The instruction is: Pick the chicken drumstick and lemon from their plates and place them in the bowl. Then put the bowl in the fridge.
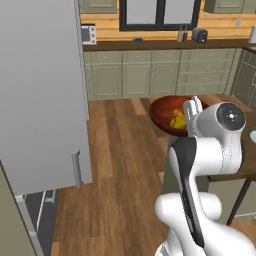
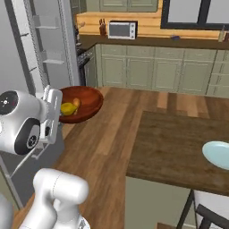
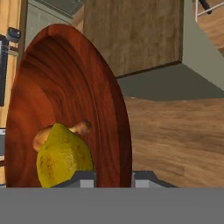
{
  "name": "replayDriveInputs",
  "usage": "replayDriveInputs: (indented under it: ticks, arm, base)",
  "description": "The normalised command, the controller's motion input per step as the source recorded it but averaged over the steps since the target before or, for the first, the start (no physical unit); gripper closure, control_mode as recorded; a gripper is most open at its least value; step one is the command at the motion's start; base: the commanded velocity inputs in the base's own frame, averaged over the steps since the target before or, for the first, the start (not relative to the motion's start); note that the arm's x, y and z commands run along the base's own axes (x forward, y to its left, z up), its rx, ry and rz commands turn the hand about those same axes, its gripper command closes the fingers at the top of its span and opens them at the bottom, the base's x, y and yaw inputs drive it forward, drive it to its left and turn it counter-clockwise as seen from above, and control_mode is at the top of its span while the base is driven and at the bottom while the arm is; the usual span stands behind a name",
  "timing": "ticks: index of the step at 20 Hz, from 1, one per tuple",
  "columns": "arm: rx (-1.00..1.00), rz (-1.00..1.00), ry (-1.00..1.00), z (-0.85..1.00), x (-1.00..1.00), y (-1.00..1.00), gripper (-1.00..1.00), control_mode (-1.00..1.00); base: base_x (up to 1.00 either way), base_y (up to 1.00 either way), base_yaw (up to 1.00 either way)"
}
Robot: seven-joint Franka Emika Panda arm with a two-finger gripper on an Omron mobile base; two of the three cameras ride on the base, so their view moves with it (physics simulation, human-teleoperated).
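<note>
Bowl (image 1: pixel 167 116) is held up in the air over the wooden floor (image 1: pixel 125 165), clear of the counter (image 2: pixel 174 147), which sits to the arm's right. The jaws (image 3: pixel 113 177) are nearly closed and pinch the bowl's rim, one finger (image 3: pixel 85 179) inside the wall, the other outside.

Hand view: the bowl appears on edge, its reddish-brown inside facing left. The lemon (image 3: pixel 63 157) lies against the inside, close to the gripped rim. The drumstick (image 3: pixel 76 128) lies just behind it, touching it, its thin bone end poking out past the lemon.

Left base view: the bowl is beyond the arm's wrist, with the lemon (image 1: pixel 177 121) and a bit of orange-brown drumstick (image 1: pixel 176 112) visible inside. The grey fridge (image 1: pixel 42 95) stands to the left, its big flat door panel facing the camera.

Right base view: the bowl (image 2: pixel 85 102) hangs just in front of the fridge (image 2: pixel 33 53), whose white door shelves show at upper left. The lemon (image 2: pixel 67 108) and the drumstick (image 2: pixel 77 103) sit side by side in the bowl. A pale blue plate (image 2: pixel 217 154) rests on the far right of the counter, well apart from the bowl.
</note>
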Motion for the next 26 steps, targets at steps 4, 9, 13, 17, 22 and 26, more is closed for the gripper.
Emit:
replayDriveInputs:
  ticks: [4,9,13,17,22,26]
  arm:
    - [0.0,0.0,0.0,0.0,0.0,0.0,1.0,1.0]
    - [0.0,0.0,0.0,0.0,0.0,0.0,1.0,1.0]
    - [0.0,0.0,0.0,0.0,0.0,0.0,1.0,1.0]
    - [0.0,0.0,0.0,0.0,0.0,0.0,1.0,1.0]
    - [0.0,0.0,0.0,0.0,0.0,0.0,1.0,1.0]
    - [0.0,0.0,0.0,0.0,0.0,0.0,1.0,1.0]
  base:
    - [0.67,-0.15,0.09]
    - [0.69,-0.03,0.09]
    - [0.67,-0.13,0.04]
    - [0.82,-0.25,0.05]
    - [0.94,-0.29,0.09]
    - [1.0,-0.17,0.08]
